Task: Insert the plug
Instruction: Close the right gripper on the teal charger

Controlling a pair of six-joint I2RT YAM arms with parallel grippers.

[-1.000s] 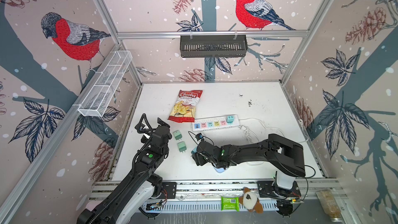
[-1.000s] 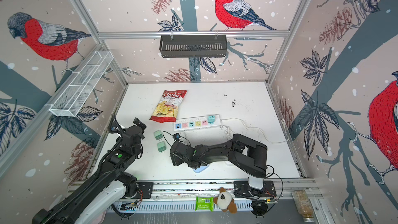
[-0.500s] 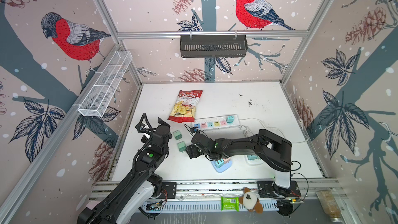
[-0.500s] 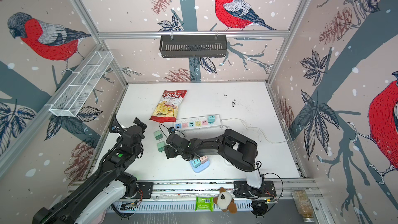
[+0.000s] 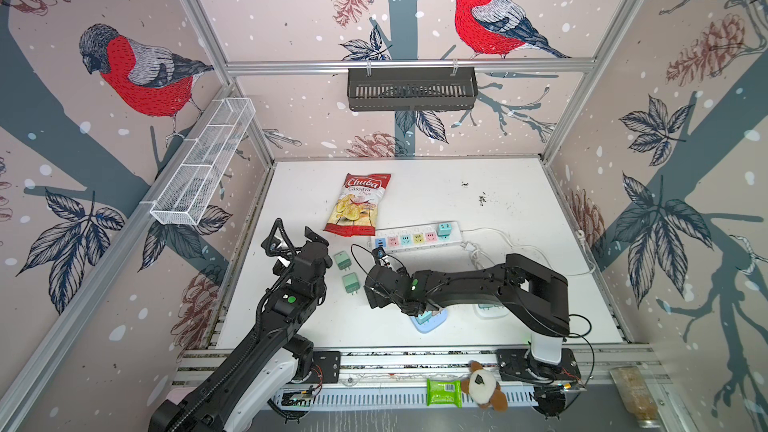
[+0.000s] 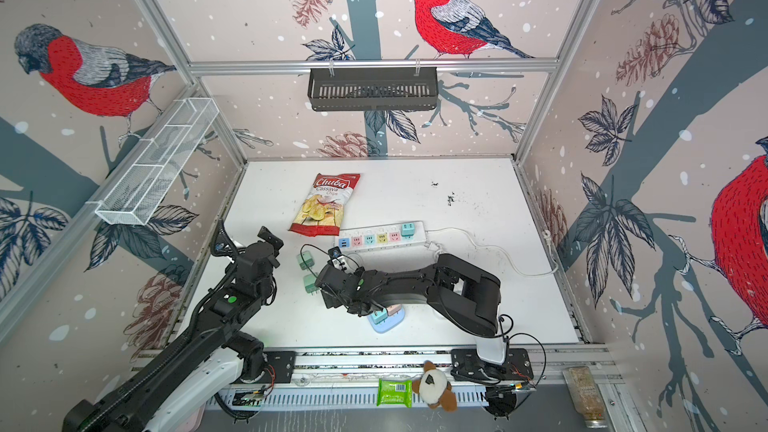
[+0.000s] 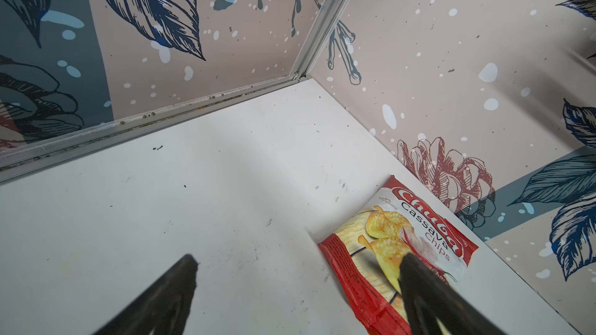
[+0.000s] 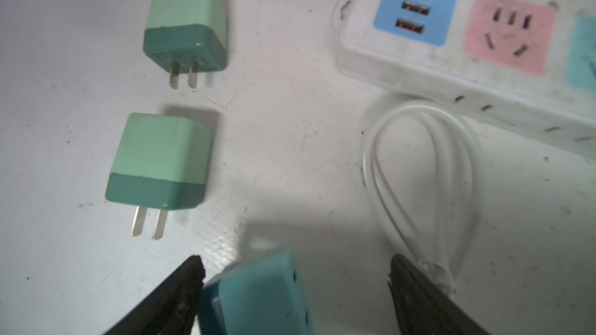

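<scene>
so right gripper sits wide open around the teal plug, unclamped and not seated in a socket; left gripper open, empty.

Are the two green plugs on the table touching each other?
Apart. The right wrist view shows a band of bare table between the prongs of the far plug and the body of the near plug.
</scene>
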